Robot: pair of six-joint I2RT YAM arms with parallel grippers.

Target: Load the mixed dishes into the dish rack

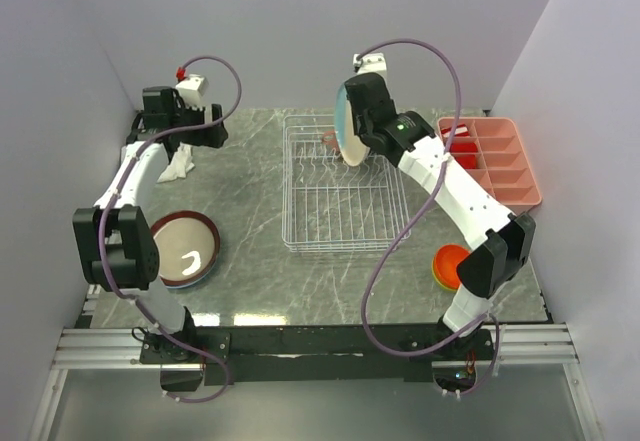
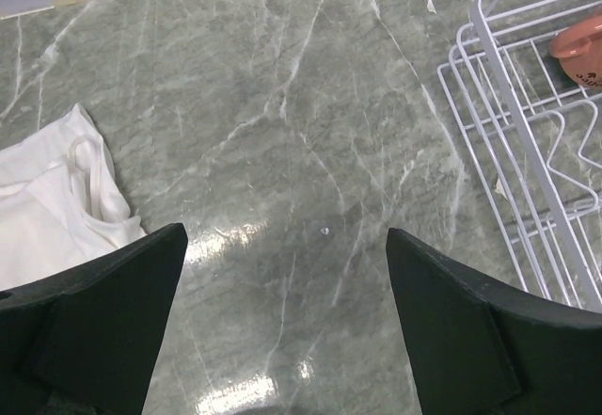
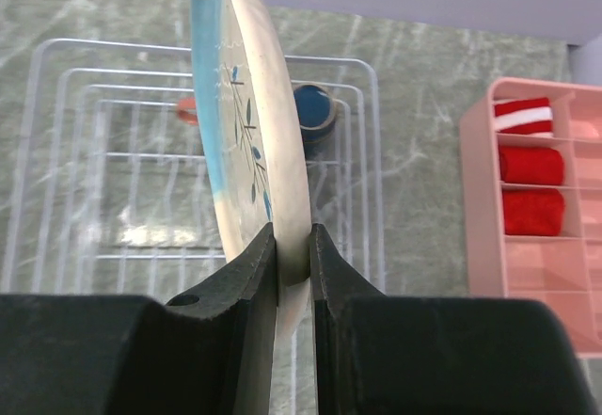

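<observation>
Cream-and-blue plate (image 3: 246, 123) stands on edge, pinched at its rim between my right fingers (image 3: 246, 279) above the far right part of the dish rack (image 1: 335, 211), with a dark blue mug (image 3: 313, 110) showing near the rack's far edge. My left fingers (image 2: 103, 311) are spread wide over the grey marbled worktop (image 2: 282, 151), left of the rack, beside a white cloth (image 2: 47, 199).

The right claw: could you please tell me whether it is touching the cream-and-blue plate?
Touching. The right wrist view shows the right claw clamped on the plate at its rim, one finger flat against each face, with no gap.
</observation>
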